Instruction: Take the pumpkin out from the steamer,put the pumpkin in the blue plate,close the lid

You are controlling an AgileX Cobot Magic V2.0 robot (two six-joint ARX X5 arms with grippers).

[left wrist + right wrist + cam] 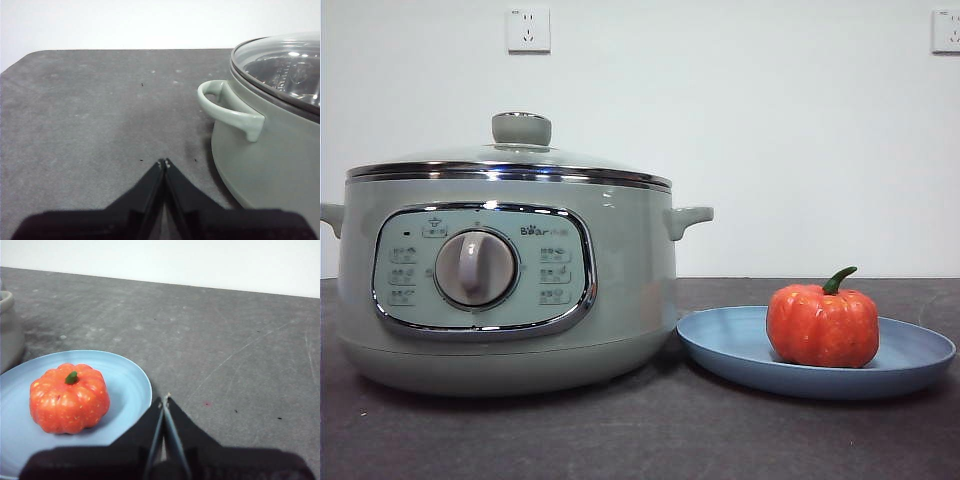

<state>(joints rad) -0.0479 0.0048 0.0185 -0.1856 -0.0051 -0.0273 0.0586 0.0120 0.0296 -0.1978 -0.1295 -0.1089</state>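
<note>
From my station I see the small orange-red ribbed pumpkin (823, 326) with its curved green stem sitting upright in the shallow light-blue plate (720, 345), which rests on the dark grey table (640, 435) just beside the large pale sage-green steamer (630, 290). The round glass lid (510, 160) with its chrome rim and grey-green knob sits flat on the steamer's rim, closing the pot. My left gripper (164, 162) hangs above bare table near the steamer's side handle, its two black jaws pressed together at the tips and holding nothing. My right gripper (165, 398) hovers just beside the plate's edge, near the pumpkin but apart from it, its jaws likewise drawn tight together and empty.
</note>
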